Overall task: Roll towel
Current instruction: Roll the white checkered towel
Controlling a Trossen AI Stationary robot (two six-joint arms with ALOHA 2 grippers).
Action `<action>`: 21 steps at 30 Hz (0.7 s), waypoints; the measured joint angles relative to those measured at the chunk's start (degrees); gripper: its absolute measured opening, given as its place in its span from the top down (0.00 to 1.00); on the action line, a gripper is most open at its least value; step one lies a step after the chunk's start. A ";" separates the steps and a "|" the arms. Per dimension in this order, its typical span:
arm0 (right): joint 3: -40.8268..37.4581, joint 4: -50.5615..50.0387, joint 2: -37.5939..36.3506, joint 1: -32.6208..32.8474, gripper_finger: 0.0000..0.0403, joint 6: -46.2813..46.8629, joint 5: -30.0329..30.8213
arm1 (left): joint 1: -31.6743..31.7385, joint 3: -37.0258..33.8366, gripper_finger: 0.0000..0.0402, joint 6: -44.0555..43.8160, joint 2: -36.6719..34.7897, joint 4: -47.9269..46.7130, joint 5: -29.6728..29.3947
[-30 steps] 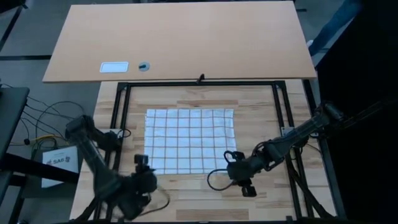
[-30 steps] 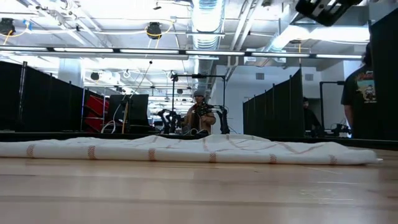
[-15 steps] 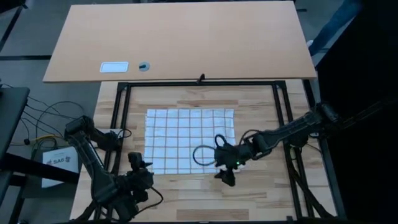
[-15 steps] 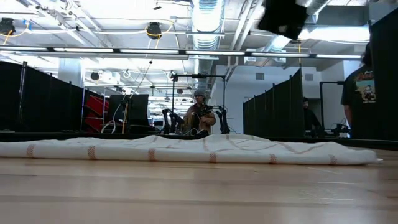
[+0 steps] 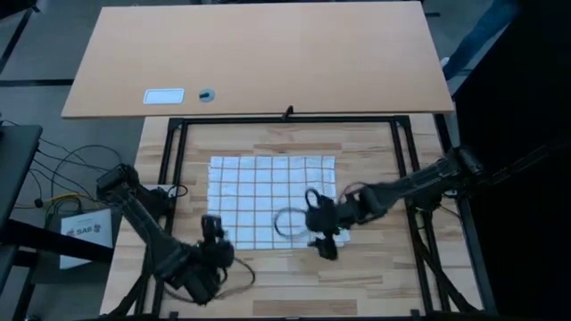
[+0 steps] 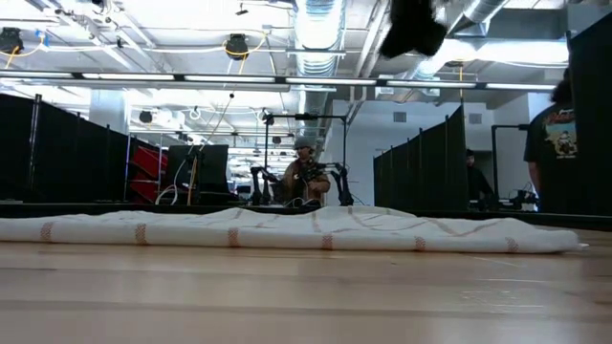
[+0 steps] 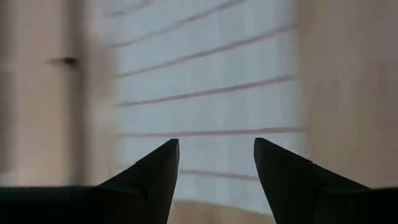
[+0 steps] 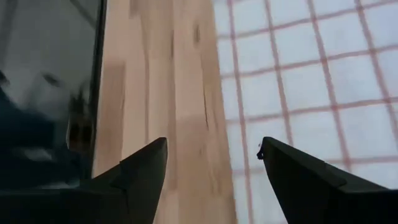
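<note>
The white towel with its grid of reddish-brown lines lies spread flat on the wooden table; it also shows in the low view. My left gripper is open and empty just near of the towel's near left corner, with the towel ahead of its fingers. My right gripper is open and empty, held high over the towel's near right corner. Its wrist view shows a towel edge beside bare wood.
A black frame runs around the work area. Beyond it is a larger tabletop with a white card and a small round object. People stand in the room behind. Bare wood lies near of the towel.
My right gripper has gone toward the table's left and a little toward the far edge, from the bare wood to above the towel's near right corner. My left gripper has shifted slightly toward the towel's near left corner. The towel has not moved.
</note>
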 joint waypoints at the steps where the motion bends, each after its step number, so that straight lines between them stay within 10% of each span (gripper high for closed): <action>1: 1.18 -2.34 0.56 2.18 0.38 -1.19 1.87 | -0.46 -0.02 0.52 1.07 0.58 3.00 2.22; 8: 3.51 -14.19 9.12 13.55 0.38 0.68 22.93 | -4.63 -0.24 0.52 -6.32 11.52 1.74 2.61; 21: 3.16 -15.22 19.01 14.92 0.38 6.71 22.60 | -9.04 -2.84 0.52 -27.84 22.28 1.17 1.60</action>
